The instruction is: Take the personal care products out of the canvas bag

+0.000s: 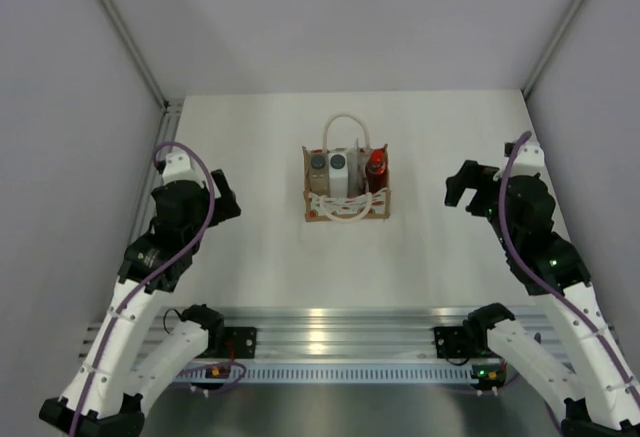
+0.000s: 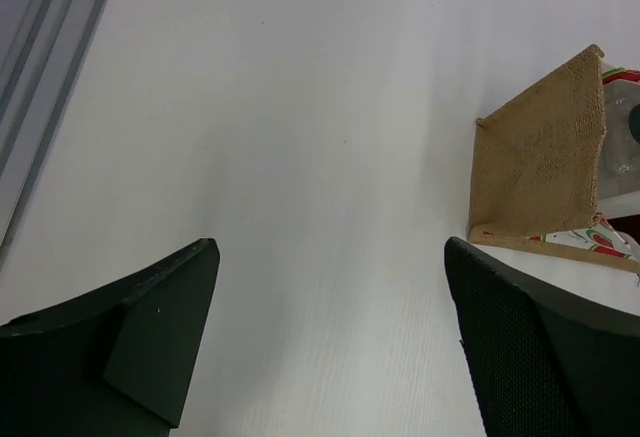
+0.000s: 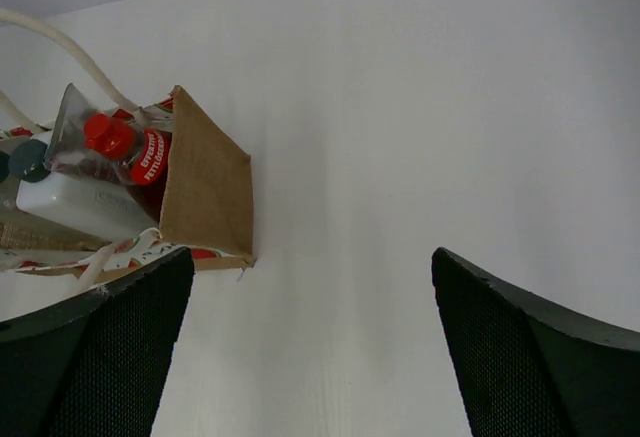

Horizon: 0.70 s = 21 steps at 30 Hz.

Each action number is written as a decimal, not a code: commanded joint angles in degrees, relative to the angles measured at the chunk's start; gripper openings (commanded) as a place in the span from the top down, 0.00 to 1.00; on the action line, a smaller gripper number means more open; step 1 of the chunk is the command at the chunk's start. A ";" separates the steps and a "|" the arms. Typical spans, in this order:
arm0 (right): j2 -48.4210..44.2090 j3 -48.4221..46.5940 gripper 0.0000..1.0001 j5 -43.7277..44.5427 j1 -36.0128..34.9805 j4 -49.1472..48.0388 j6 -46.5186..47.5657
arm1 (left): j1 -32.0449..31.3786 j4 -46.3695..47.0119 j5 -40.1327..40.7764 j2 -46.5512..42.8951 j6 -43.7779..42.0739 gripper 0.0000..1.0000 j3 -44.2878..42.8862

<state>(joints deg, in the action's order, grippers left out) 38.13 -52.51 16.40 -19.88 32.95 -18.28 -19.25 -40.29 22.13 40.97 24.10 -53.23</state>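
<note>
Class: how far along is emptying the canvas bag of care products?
Nothing looks done: the red bottle and grey-capped white bottles stand inside the canvas bag. In hand: nothing; the left tool and right tool are open, off to either side. Every product is left to lift out.

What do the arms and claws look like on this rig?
Both the left arm and right arm have white links with black joint housings. A purple cable loops along each. The left claw and right claw are black, with broad wedge-shaped fingers whose inner faces carry a fine dotted texture. A small green light shows on the right arm.
</note>
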 commanded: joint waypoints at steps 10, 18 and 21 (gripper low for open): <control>-2.36 -0.40 0.00 3.29 -0.69 -2.10 -3.07 | 0.17 2.59 -3.31 -3.26 7.01 0.01 -0.82; 1.86 -1.54 0.00 -4.53 -0.69 -2.80 -3.87 | 0.08 9.60 -18.77 7.07 17.64 0.01 -1.35; 3.17 -1.10 0.01 -9.10 -0.69 -2.80 -3.08 | -0.26 15.67 -30.10 16.29 18.88 0.01 -2.40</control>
<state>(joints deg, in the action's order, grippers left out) 40.47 -52.49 12.84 -19.88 32.69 -21.23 -19.25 -33.82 5.23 48.88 39.20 -53.69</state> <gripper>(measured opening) 0.993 0.985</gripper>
